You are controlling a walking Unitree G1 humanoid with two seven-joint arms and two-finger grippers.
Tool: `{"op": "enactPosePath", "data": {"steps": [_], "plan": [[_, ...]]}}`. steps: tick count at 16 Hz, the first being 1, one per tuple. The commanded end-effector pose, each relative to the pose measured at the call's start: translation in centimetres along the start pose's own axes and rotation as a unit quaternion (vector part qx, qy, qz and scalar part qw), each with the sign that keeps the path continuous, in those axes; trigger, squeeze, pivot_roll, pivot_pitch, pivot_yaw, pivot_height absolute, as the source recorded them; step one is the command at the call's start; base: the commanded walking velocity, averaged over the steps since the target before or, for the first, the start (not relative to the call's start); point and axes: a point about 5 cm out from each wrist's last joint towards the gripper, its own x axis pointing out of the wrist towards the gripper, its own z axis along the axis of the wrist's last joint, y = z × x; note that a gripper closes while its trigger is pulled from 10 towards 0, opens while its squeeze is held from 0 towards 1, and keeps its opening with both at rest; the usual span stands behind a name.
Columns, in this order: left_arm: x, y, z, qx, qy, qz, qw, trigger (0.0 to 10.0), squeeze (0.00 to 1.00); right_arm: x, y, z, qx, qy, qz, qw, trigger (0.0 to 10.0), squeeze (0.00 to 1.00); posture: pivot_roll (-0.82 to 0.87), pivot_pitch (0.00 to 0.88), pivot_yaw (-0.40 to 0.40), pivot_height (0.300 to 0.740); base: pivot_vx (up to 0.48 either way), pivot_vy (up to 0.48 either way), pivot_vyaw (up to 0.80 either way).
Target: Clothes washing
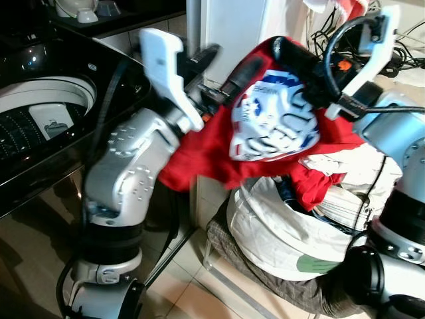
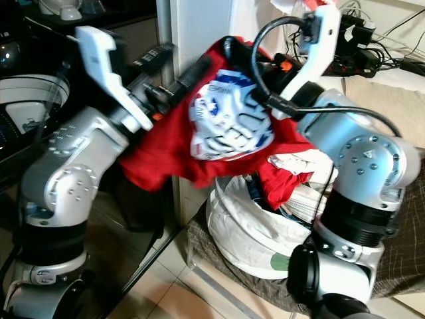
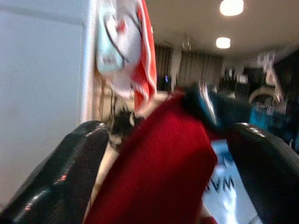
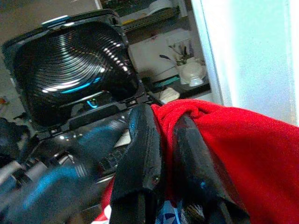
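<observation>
Pale tiled floor point(image 1: 192, 282) is seen at the bottom of both eye views. A laundry basket point(image 1: 219, 256) is set on a raised support covered with brown checked cloth, just beside the black front of the washing machine point(image 1: 40, 173), which stands on the floor. The basket is heaped with clothes: red cloth point(image 1: 315, 183) and white pieces are piled behind its white fabric near wall.

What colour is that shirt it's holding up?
Red, with a white and blue print; the shirt shows best in the left eye view.
</observation>
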Motion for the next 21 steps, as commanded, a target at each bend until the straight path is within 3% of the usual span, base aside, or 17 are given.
{"op": "enactPosePath", "data": {"steps": [1,2,5,6,7,8,10,12,14,21], "plan": [[0.2,0.0,-1.3,0.008,0.044,0.012,0.999,10.0,1.00,0.2,1.1,0.7,-0.010,-0.009,0.023,1.000,0.0,0.00,-0.06,0.000,-0.053,0.740,0.000,0.000,0.00],[0.3,0.0,-1.9,-0.001,0.059,0.014,0.998,10.0,0.00,0.3,1.2,0.7,-0.008,-0.009,0.027,1.000,0.0,0.00,-0.06,0.000,-0.050,0.740,0.000,0.000,0.00],[0.4,-0.2,-2.0,-0.018,0.059,0.009,0.998,10.0,0.00,0.2,1.3,0.7,-0.005,-0.008,0.027,1.000,0.0,0.00,-0.06,0.000,-0.046,0.740,0.000,0.000,0.00],[0.3,-0.2,-2.2,-0.006,0.069,0.004,0.998,2.2,0.00,0.1,1.3,0.7,-0.004,-0.010,0.025,1.000,0.0,0.00,-0.06,0.000,-0.044,0.740,0.000,0.000,0.00],[0.2,-0.2,-2.4,0.005,0.077,0.005,0.997,0.0,0.00,0.1,1.2,0.7,-0.004,-0.010,0.023,1.000,0.0,0.00,-0.06,0.000,-0.044,0.740,0.000,0.000,0.00],[0.0,-0.1,-2.8,0.041,0.086,0.002,0.995,0.0,0.00,0.1,1.2,0.6,-0.004,-0.009,0.022,1.000,0.0,0.00,-0.06,0.000,-0.042,0.740,0.000,0.000,0.00],[-0.2,-0.2,-3.3,0.070,0.100,0.002,0.993,0.0,0.00,0.1,1.3,0.5,-0.003,-0.009,0.021,1.000,0.0,0.00,-0.06,0.000,-0.040,0.740,0.000,0.000,0.00],[-0.4,-0.2,-3.6,0.041,0.111,-0.002,0.993,0.0,0.00,0.1,1.4,0.4,-0.002,-0.009,0.021,1.000,0.0,0.00,-0.05,0.000,-0.038,0.740,0.000,0.000,0.00],[-0.3,0.5,-3.5,0.006,0.106,0.035,0.994,0.0,0.00,0.2,1.5,0.3,0.000,-0.008,0.022,1.000,0.0,0.00,-0.06,0.000,-0.036,0.740,0.000,0.000,0.00],[-0.5,0.9,-3.5,0.030,0.103,0.042,0.993,0.0,0.00,0.3,1.7,0.1,0.003,-0.008,0.021,1.000,0.0,0.00,-0.06,0.000,-0.036,0.740,0.000,0.000,0.00]]}}
